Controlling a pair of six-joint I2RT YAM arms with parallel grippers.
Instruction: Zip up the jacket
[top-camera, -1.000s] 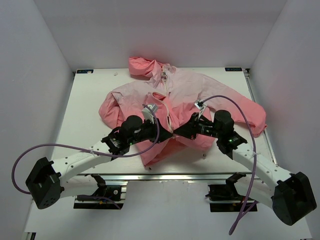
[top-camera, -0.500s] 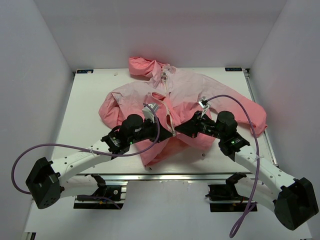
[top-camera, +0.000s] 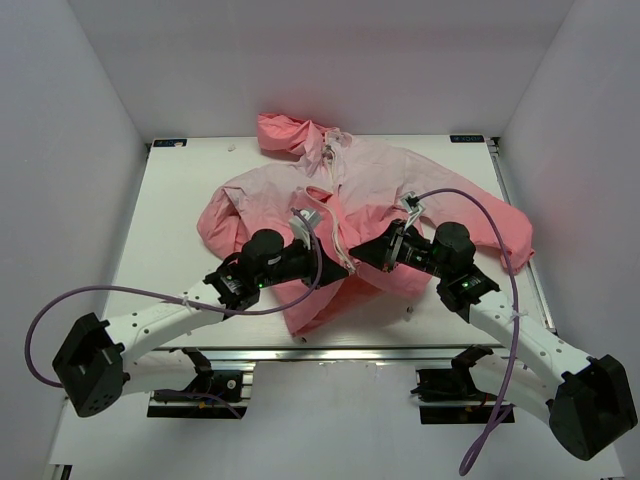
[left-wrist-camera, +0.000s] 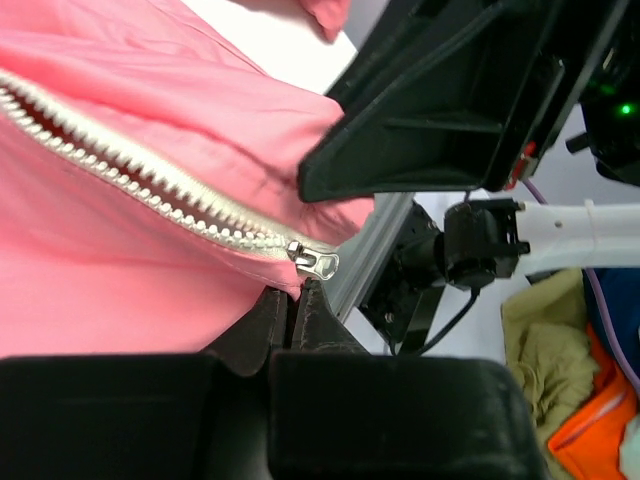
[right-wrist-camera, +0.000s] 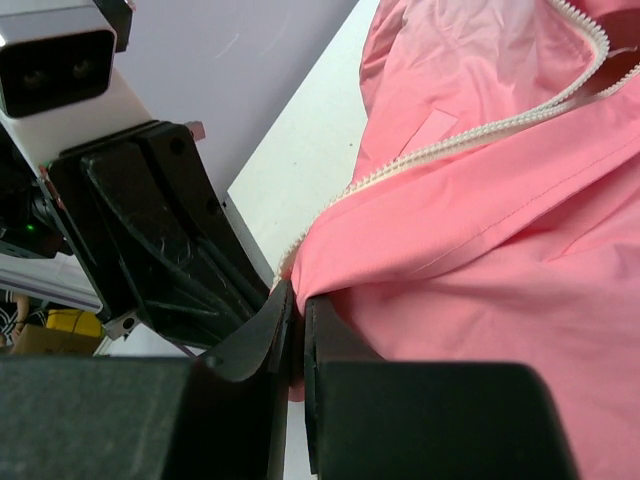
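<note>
The pink hooded jacket (top-camera: 400, 195) lies on its back on the white table (top-camera: 175, 215), hood at the far side, and its whitish zipper (top-camera: 335, 215) is open down the front. My left gripper (top-camera: 333, 262) is shut on the left front's bottom edge. In the left wrist view, the gripper (left-wrist-camera: 296, 295) pinches the fabric just below the metal slider (left-wrist-camera: 318, 263) at the end of the teeth (left-wrist-camera: 130, 165). My right gripper (top-camera: 364, 258) is shut on the right front's bottom corner. The right wrist view shows the gripper (right-wrist-camera: 297, 300) pinching it beside that side's teeth (right-wrist-camera: 450, 140).
The two grippers sit almost tip to tip at the jacket's hem, each seeing the other's black body close by (left-wrist-camera: 450, 100) (right-wrist-camera: 150, 230). The right sleeve (top-camera: 505, 235) reaches toward the table's right edge. White walls enclose the table on three sides.
Both grippers hold the hem corners almost where they were. The lower front has bunched and the right arm has shifted a little to the right.
</note>
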